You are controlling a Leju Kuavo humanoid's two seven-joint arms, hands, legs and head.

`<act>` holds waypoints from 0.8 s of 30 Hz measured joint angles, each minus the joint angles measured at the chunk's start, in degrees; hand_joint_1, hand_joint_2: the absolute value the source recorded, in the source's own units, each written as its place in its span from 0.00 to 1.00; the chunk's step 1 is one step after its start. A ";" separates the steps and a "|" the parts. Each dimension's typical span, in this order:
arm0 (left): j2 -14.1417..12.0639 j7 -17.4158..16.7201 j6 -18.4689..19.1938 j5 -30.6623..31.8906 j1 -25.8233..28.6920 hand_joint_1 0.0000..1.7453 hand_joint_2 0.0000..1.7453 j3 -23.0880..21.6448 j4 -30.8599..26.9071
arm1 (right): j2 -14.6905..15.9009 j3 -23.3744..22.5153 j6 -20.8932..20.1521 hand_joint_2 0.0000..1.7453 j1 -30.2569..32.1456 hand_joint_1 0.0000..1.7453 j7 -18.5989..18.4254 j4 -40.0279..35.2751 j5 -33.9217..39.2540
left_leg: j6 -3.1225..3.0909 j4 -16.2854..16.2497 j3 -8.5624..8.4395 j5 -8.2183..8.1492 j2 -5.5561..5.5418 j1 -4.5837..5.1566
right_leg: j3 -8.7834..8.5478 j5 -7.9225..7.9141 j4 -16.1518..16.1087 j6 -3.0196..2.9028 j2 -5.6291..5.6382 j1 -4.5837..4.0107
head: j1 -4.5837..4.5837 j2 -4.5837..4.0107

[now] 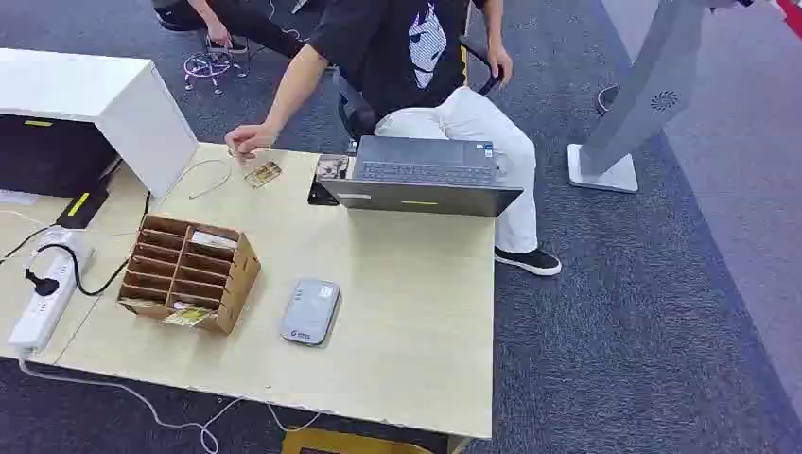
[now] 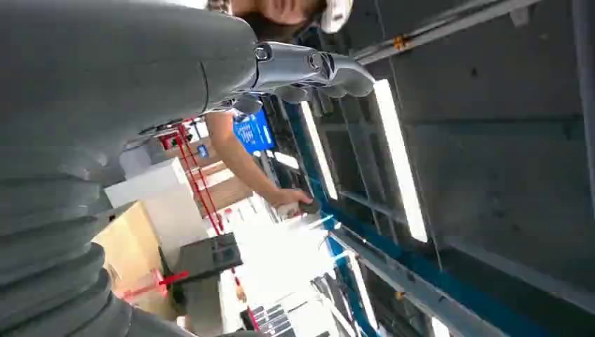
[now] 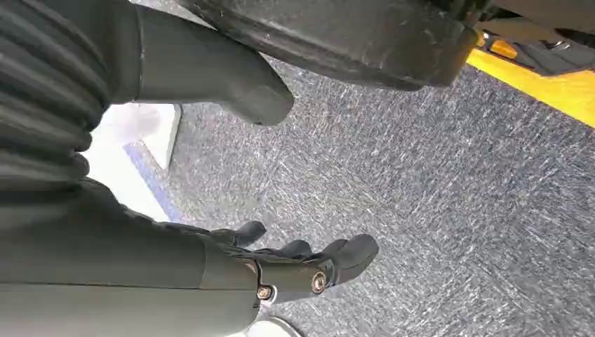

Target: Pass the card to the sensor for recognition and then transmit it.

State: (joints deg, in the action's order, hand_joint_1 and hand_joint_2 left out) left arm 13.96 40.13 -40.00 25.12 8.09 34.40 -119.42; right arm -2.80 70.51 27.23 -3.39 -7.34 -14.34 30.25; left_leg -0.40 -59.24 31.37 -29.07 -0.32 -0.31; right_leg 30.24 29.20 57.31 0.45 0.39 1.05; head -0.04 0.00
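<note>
Nearest the camera, the grey sensor lies flat on the worktop, just beside the cardboard organiser. A card is held out beyond the organiser at the far edge, in a seated person's hand; other cards sit in the organiser's slots. Left robot hand is raised, empty, fingers extended. Right robot hand hangs over carpet, empty, fingers loosely apart. Recommended: bring the left hand toward the seated person, take the card they hold out, and hold it flat above the sensor.
</note>
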 joint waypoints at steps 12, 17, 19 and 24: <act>-9.29 -0.02 0.24 9.53 -17.67 0.00 1.00 2.51 26.71 | 0.00 -0.02 -1.66 1.00 -1.06 0.00 -1.36 0.33 -2.01 | 0.19 -0.01 0.10 0.25 -0.02 -0.25 | 0.09 -0.18 0.02 -0.19 0.00 -0.22 | -0.02 0.00; -12.70 -0.11 0.22 20.62 -27.52 0.00 1.00 3.74 39.56 | 0.00 -0.33 -2.05 1.00 -2.04 0.00 -1.55 0.37 -1.44 | 0.31 -0.01 0.14 0.37 0.00 -0.32 | 0.16 -0.35 0.03 -0.33 0.00 -0.30 | -0.02 0.00; -13.07 -0.11 0.13 22.14 -29.90 0.00 1.00 3.76 42.35 | 0.00 -0.61 -2.32 1.00 -2.31 0.00 -1.57 0.39 -1.07 | 0.31 -0.01 0.14 0.37 0.10 -0.32 | 0.18 -0.40 0.04 -0.33 0.11 -0.30 | 0.00 0.00; -13.46 -0.11 0.09 22.90 -32.89 0.00 1.00 3.80 46.54 | 0.00 -0.79 -2.38 1.00 -2.73 0.00 -1.53 0.37 -1.03 | 0.31 -0.01 0.16 0.37 0.11 -0.32 | 0.26 -0.41 0.03 -0.30 0.13 -0.30 | -0.02 0.00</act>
State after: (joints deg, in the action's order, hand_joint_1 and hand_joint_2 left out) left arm 0.50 40.02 -39.91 48.02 -24.80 38.21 -72.87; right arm -2.80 69.72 24.85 -6.12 -8.87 -13.97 29.22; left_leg -0.09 -59.25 31.53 -28.70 -0.21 -0.63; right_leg 30.50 28.79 57.34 0.15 0.53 0.75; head -0.07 0.00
